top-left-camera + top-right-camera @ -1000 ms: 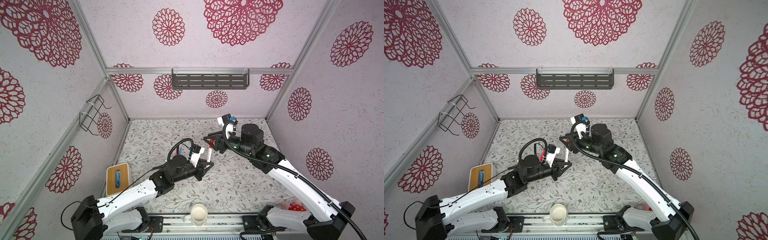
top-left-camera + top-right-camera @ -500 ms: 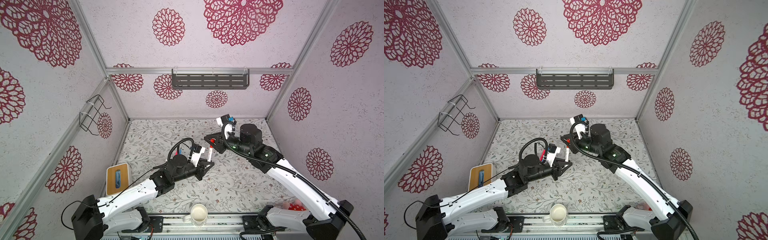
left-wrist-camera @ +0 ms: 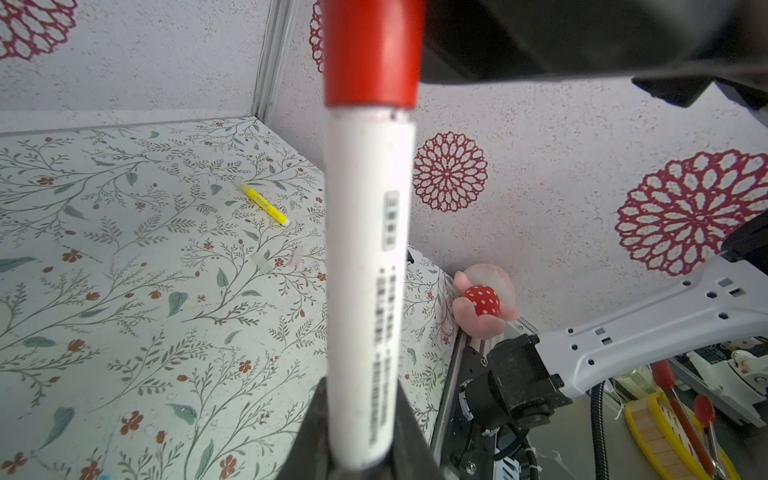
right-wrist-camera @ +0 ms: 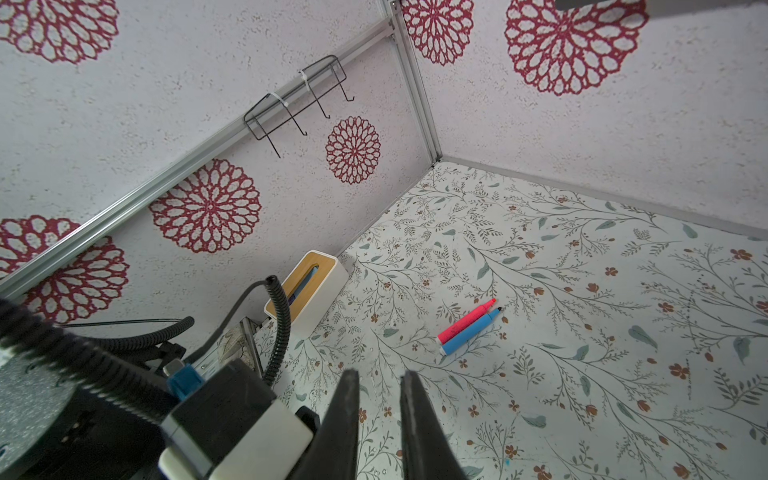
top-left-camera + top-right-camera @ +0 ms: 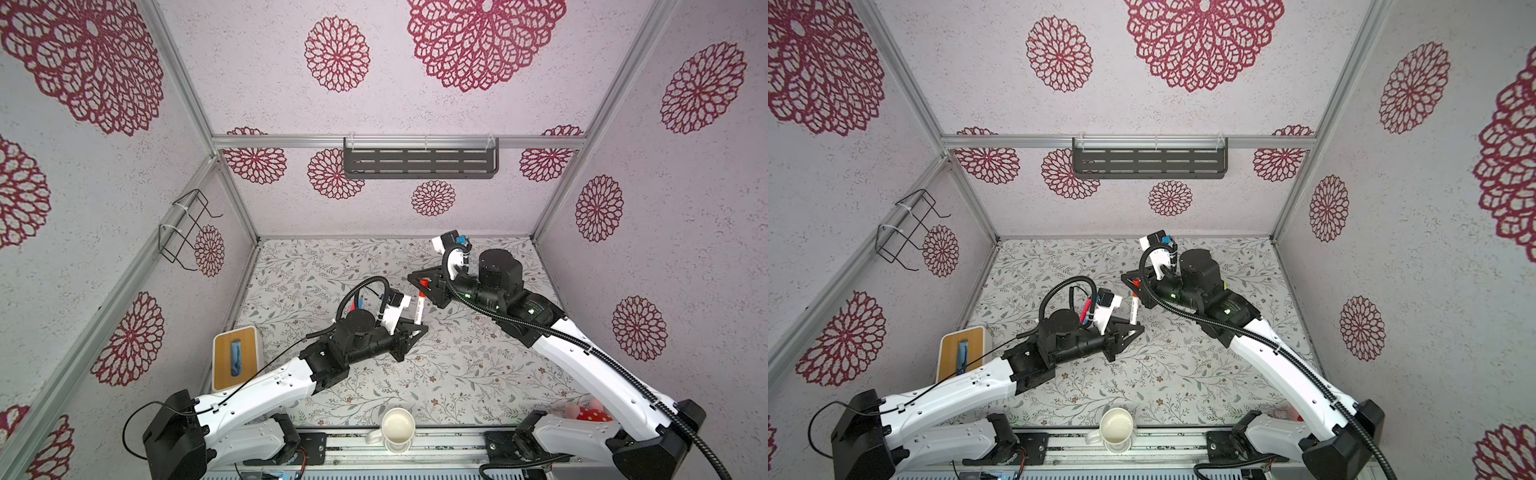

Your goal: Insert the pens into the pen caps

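My left gripper (image 5: 417, 326) (image 3: 360, 390) is shut on the lower end of the white-and-red pen (image 5: 419, 309) (image 3: 370, 270) and holds it upright. A red pen cap (image 5: 423, 283) (image 3: 372, 54) sits on its top end. In both top views my right gripper (image 5: 415, 279) (image 5: 1128, 279) is shut on that cap. In the right wrist view its fingers (image 4: 347, 415) stand a narrow gap apart and the cap is out of frame. A yellow pen (image 3: 262, 202) and two small pale caps (image 3: 261, 262) lie on the floor. Pink (image 4: 467, 321) and blue (image 4: 471, 332) pens lie side by side.
A white box with a wooden lid (image 5: 235, 357) stands by the left wall. A white mug (image 5: 398, 428) sits at the front edge. A pink plush toy (image 3: 482, 299) lies in the front right corner. A wire rack (image 5: 187, 228) and a grey shelf (image 5: 419, 162) hang on the walls.
My right gripper's jaws have closed on the red cap. Both arms have hardly moved, and the left gripper still holds the pen.
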Tool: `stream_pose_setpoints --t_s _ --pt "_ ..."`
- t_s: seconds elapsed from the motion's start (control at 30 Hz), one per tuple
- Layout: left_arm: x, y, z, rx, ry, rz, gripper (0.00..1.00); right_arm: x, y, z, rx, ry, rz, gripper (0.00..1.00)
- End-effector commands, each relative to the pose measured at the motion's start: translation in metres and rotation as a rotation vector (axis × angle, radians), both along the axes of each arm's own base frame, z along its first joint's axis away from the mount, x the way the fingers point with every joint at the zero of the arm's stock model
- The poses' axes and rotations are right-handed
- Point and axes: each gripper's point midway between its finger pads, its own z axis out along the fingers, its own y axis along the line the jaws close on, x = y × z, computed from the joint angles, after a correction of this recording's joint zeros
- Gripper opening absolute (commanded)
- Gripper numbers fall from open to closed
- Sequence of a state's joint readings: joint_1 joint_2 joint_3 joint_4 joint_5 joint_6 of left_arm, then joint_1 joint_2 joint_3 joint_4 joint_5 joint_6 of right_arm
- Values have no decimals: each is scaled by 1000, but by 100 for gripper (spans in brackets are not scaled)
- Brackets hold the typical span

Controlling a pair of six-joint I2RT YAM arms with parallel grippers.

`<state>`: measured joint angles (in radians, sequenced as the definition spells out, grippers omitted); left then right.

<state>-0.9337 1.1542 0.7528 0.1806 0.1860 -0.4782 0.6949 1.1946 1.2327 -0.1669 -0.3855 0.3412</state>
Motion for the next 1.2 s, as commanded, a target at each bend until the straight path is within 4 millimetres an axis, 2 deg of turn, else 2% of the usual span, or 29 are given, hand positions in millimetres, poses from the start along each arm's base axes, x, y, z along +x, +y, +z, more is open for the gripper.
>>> stream_pose_setpoints --t_s 0.0,0.13,0.33,0.97,1.17 --pt "-3 -3 28 -66 -79 -7 0 -10 1 -4 -1 0 41 0" --pt "-7 0 42 -131 -95 -24 0 -12 0 -11 0 8 40 0" --pt "-8 -1 52 -155 -99 -44 0 -14 1 -15 4 18 53 0" --pt "-11 16 91 -298 -119 -92 0 -43 8 -11 91 2 202 0" --pt "-12 24 102 -332 -127 -103 0 -49 9 -17 92 22 234 0"
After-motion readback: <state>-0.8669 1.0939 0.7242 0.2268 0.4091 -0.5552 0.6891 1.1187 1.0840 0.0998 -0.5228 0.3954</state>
